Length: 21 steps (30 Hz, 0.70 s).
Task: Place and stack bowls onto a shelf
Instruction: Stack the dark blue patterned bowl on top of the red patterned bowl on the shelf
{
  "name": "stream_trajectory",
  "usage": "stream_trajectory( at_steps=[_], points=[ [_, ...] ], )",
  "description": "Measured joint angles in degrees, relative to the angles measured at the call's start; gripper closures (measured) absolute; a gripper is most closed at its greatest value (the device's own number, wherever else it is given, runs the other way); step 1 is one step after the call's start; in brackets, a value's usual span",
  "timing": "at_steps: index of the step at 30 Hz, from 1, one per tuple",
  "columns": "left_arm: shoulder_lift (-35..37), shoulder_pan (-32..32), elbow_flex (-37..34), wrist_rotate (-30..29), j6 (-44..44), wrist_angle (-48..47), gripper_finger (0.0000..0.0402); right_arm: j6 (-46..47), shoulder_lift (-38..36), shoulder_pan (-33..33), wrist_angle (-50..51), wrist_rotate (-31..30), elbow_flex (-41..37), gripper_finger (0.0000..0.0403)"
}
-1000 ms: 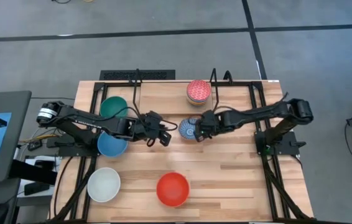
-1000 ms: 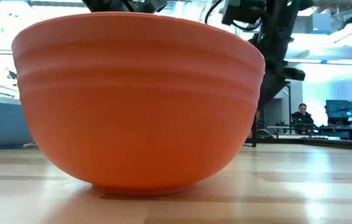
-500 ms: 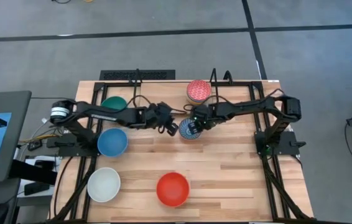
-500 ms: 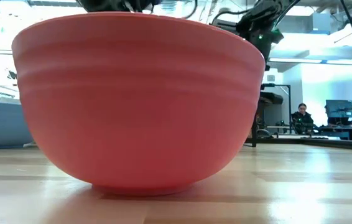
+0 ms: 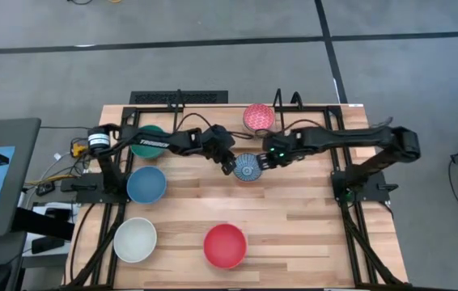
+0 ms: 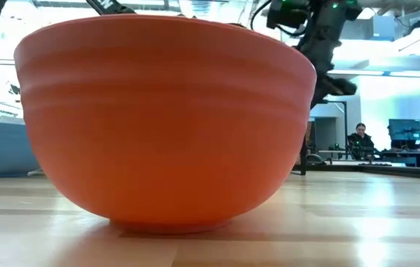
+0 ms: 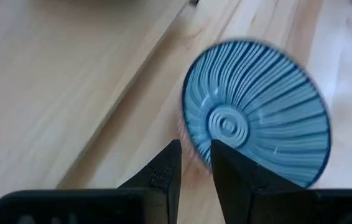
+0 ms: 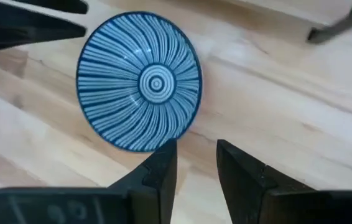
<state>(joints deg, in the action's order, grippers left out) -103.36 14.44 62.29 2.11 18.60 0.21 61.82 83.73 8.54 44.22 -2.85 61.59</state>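
High view: blue-and-white patterned bowl sits mid-table, between both grippers. Left gripper is at its rim on the left side; right gripper is just beside it on the right. Both look about equally near; my guess is the left has the better line. Pink-red patterned bowl is already on the shelf at the far edge. Green bowl, blue bowl, white bowl and red bowl are spread across the tabletop.

Low view: the red bowl fills the frame, smooth and ribbed; arms overhead, a person seated far back. Nothing useful on the grip.

Left wrist view: fingers with a narrow gap, rim edge straight ahead between the tips; cannot tell whether they pinch it. Bowl is round with no long axis, glossy, radial stripes.

Right wrist view: fingers parted, nothing between them, bowl ahead and clear of the tips. Plank wood, light grain.
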Motion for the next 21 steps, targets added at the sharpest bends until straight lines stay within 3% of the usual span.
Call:
stream_trajectory(
  at_steps=[6, 13, 19, 21],
  points=[
    [-2.0, -0.1, 3.8, 0.9, -0.7, -0.2, 0.033, 2.7, -6.6, -0.6, 5.8, -2.7, 0.0, 0.0263],
    [-2.6, 0.4, 4.9, -4.4, -0.5, -2.3, 0.033, 1.1, -12.2, -0.1, 9.9, -5.0, 0.0, 0.0262],
    [-5.7, -0.8, 4.9, 1.6, 3.8, -0.9, 0.033, -0.3, -15.8, -2.2, 13.7, -6.1, 0.0, 0.0262],
    [-7.2, -1.9, 5.1, -0.4, 4.6, -0.1, 0.033, -0.4, -16.6, -2.9, 15.7, -7.9, 0.0, 0.0262]
  ],
)
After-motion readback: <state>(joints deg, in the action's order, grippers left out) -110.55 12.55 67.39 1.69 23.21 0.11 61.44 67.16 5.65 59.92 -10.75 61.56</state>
